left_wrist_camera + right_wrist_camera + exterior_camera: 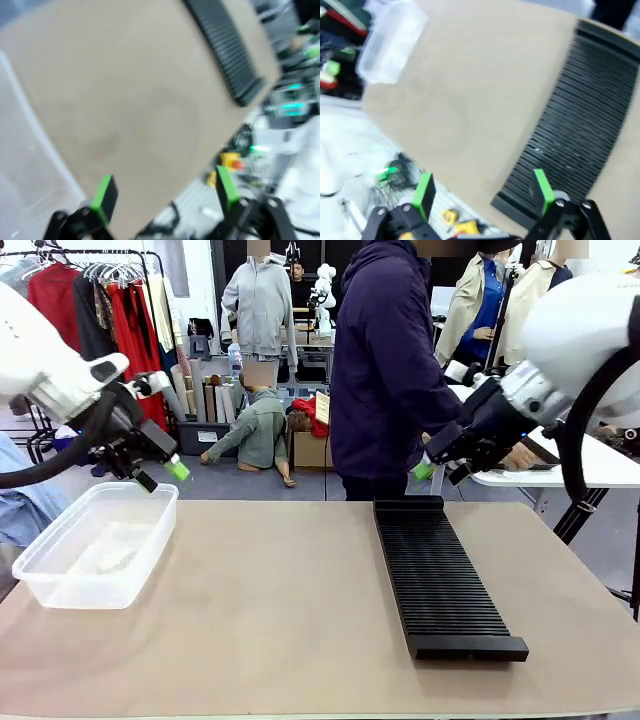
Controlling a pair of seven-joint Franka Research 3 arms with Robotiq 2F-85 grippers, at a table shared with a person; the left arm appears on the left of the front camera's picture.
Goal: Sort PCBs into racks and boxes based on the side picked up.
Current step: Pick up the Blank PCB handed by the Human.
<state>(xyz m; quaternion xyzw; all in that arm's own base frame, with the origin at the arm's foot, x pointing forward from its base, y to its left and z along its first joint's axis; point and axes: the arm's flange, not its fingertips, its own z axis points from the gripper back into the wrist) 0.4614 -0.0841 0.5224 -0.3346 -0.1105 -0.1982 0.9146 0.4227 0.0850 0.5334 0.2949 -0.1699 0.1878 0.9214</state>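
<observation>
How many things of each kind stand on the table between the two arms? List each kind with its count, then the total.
Clear plastic tub: 1
Black slotted rack: 1
Total: 2

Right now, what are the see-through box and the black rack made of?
The box looks like clear, slightly cloudy plastic: the table shows through its walls. The rack looks like matte black plastic, maybe coated metal; its slotted top barely shines.

The left end effector hangs raised above the surface's left side, its fingers spread wide and empty. The right end effector hovers above the right side, likewise parted, holding nothing.
</observation>
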